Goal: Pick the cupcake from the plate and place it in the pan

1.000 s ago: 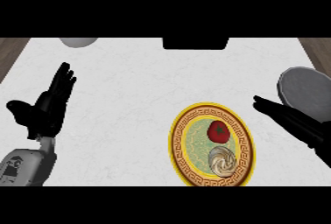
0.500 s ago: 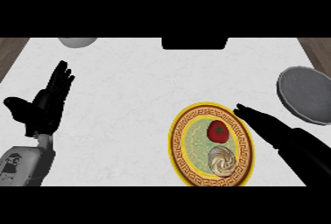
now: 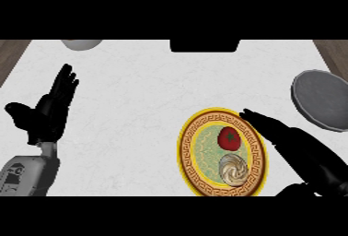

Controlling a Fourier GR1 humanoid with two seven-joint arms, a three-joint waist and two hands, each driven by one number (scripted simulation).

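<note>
A cream swirled cupcake (image 3: 233, 168) sits on the near half of a yellow-rimmed plate (image 3: 192, 152), with a red tomato (image 3: 229, 138) just beyond it. My right hand (image 3: 299, 150) lies over the plate's right rim, fingers straight and open, right of the cupcake and holding nothing. The grey pan (image 3: 322, 98) is at the right edge, beyond that hand. My left hand (image 3: 49, 113) rests open at the left, fingers up.
A pale bowl (image 3: 82, 44) shows at the counter's far left edge, and a dark block (image 3: 204, 45) sits at the far middle. Wooden floor shows past the counter's far corners.
My right hand has moved left and nearer, from beside the pan to over the plate's right rim. The left hand has barely shifted.
</note>
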